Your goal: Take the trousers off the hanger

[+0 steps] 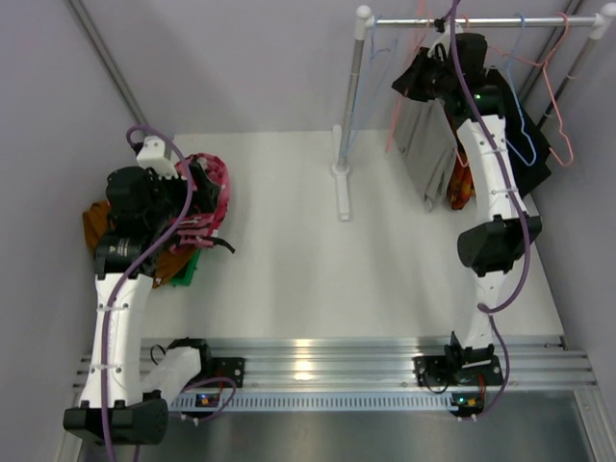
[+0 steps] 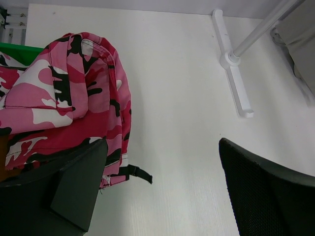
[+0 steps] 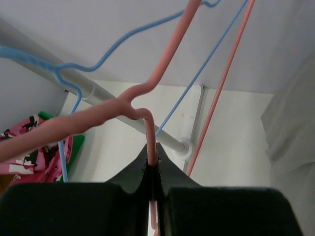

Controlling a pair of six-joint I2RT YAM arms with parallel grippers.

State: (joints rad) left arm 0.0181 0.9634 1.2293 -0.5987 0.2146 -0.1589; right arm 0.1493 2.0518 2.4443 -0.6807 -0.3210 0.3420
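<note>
The pink trousers with white-and-black print (image 1: 210,188) lie in a heap at the table's left; they fill the left of the left wrist view (image 2: 69,98). The mustard-brown trousers (image 1: 95,225) lie beside them at the far left. My left gripper (image 2: 162,196) is open and empty, above the pink heap; its left finger (image 2: 74,189) overlaps the heap's edge. My right gripper (image 3: 153,164) is up at the rack (image 1: 462,19) and shut on the wire of a pink hanger (image 3: 147,123). No cloth shows on that hanger.
A grey garment (image 1: 423,144), a black garment (image 1: 525,144) and an orange patterned one (image 1: 460,188) hang from the rail. Blue hangers (image 3: 64,73) and another pink hanger (image 1: 556,106) hang nearby. The rack's white foot (image 1: 343,183) stands mid-table. A green item (image 1: 187,270) lies under the heap.
</note>
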